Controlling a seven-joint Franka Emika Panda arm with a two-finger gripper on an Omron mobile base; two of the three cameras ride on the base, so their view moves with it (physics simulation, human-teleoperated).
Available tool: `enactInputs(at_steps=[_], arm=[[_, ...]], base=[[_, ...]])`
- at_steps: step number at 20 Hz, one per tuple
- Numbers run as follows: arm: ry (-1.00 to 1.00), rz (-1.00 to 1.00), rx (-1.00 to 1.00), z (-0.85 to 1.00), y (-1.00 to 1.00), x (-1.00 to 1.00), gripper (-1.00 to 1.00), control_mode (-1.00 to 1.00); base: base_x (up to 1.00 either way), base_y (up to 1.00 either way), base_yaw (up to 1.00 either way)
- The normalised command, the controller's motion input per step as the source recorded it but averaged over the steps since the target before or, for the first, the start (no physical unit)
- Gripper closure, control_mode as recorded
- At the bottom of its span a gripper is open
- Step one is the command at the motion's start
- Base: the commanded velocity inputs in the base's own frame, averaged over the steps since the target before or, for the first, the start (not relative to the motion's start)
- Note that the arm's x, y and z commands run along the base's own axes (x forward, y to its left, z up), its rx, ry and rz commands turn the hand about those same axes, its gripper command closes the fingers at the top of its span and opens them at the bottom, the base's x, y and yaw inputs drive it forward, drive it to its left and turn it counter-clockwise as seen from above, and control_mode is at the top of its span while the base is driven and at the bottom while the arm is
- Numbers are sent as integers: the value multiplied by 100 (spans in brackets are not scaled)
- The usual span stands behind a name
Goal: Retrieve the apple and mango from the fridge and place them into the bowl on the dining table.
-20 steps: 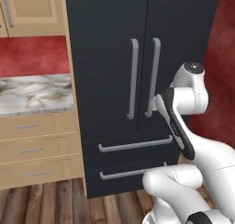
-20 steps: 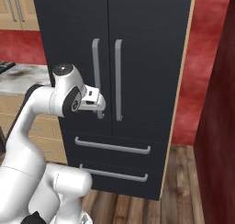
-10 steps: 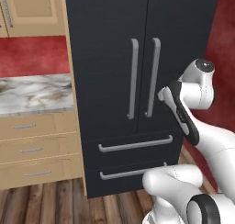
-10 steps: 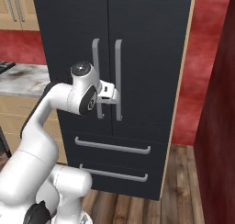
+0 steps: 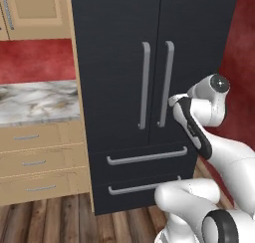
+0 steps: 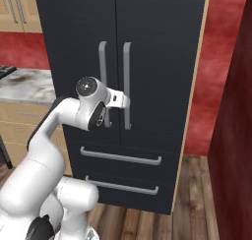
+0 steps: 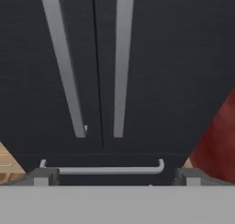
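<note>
Now my pincer (image 7: 114,175) hangs spread wide and empty before the closed fridge (image 5: 124,48), near the lower ends of its two bar handles (image 7: 118,67).

The white arm (image 5: 199,132) is reaching toward the fridge (image 5: 149,87), its doors standing shut, beside the right bar handle (image 5: 166,83); a marble counter (image 5: 37,102) is sitting over tan drawers (image 5: 37,162) at left.

Tall black double-door fridge (image 5: 149,87) shut; both doors block the interior. Two long grey bar handles (image 6: 127,84) stand proud at the centre seam with a narrow gap between them. Open air between tool (image 7: 114,175) and doors.
</note>
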Motion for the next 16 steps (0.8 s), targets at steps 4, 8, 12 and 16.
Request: enactInputs(at_steps=[4, 8, 12, 16], arm=[[0, 0, 0, 20, 0, 49, -100, -100], [0, 0, 0, 17, -8, 55, -100, -100], [0, 0, 1, 4, -10, 67, -100, -100], [0, 0, 1, 0, -5, 75, -100, -100]], base=[[0, 0, 0], [0, 0, 0], [0, 0, 0], [0, 0, 0]])
